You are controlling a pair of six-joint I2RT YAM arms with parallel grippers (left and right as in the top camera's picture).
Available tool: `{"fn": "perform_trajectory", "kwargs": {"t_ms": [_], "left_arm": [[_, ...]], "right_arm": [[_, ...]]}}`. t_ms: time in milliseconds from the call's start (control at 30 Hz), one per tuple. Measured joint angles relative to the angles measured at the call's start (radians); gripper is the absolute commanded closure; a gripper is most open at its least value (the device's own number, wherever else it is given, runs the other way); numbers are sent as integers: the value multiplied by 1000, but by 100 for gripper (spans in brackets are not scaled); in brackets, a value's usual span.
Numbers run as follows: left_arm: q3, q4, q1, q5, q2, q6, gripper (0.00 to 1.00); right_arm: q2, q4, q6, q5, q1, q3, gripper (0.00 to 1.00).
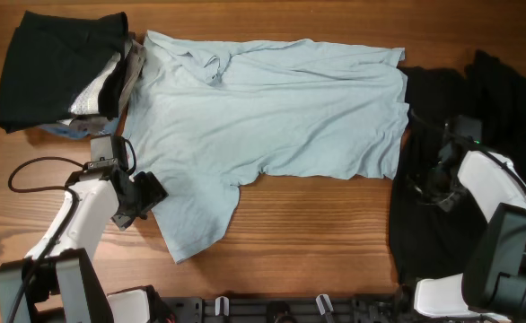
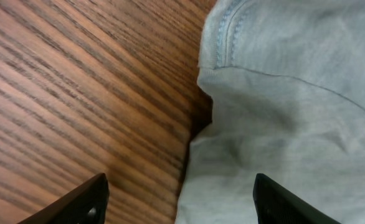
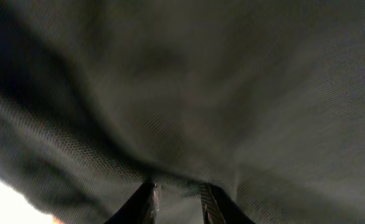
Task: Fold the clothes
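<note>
Overhead cam: the blue T-shirt [image 1: 281, 108] is lying spread out across the upper middle of the table [image 1: 317, 233]. There's a folded black pile [image 1: 56, 72] in the upper left and a loose black garment [image 1: 433, 233] down the right edge. My left gripper [image 1: 148, 196] sits at the sleeve's edge, lower left. My right gripper [image 1: 438, 179] is down on the black garment.

Left wrist cam: left gripper [image 2: 181, 208] is spread wide with nothing in it. One finger is over the bare table [image 2: 76, 93], the other over the blue T-shirt [image 2: 294, 93], which fills the right half.

Right wrist cam: right gripper [image 3: 177, 202] is nearly closed, over the black garment [image 3: 201, 93], which fills the frame.
</note>
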State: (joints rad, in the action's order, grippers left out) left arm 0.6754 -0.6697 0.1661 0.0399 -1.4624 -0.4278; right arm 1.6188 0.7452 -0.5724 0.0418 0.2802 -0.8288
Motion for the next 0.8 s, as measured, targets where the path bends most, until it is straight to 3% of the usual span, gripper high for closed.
{"fn": "perform_trajectory", "kwargs": {"t_ms": [67, 133, 367, 433, 467, 500, 567, 667, 800], "left_arm": [[-2, 13, 0, 0, -6, 0, 29], [-2, 21, 0, -6, -6, 2, 33], [-2, 35, 0, -53, -6, 2, 46], [-2, 38, 0, -45, -13, -1, 39], [-2, 43, 0, -45, -21, -3, 14], [5, 56, 0, -38, -32, -8, 12], [19, 92, 0, -12, -49, -20, 31], [45, 117, 5, -9, -91, -23, 93], [63, 113, 14, 1, -124, -21, 96]], "right_arm": [[0, -37, -16, 42, 60, 2, 54], [0, -72, -19, 53, 149, 2, 42], [-85, 38, 153, -146, 200, -125, 32], [-158, 55, 175, -211, 200, -145, 31], [-193, 59, 194, -257, 200, -150, 30], [-222, 61, 219, -305, 198, -153, 29], [-235, 69, 269, -394, 178, -156, 28], [-235, 74, 298, -435, 124, -156, 26], [-232, 77, 314, -446, 61, -156, 23]]}}
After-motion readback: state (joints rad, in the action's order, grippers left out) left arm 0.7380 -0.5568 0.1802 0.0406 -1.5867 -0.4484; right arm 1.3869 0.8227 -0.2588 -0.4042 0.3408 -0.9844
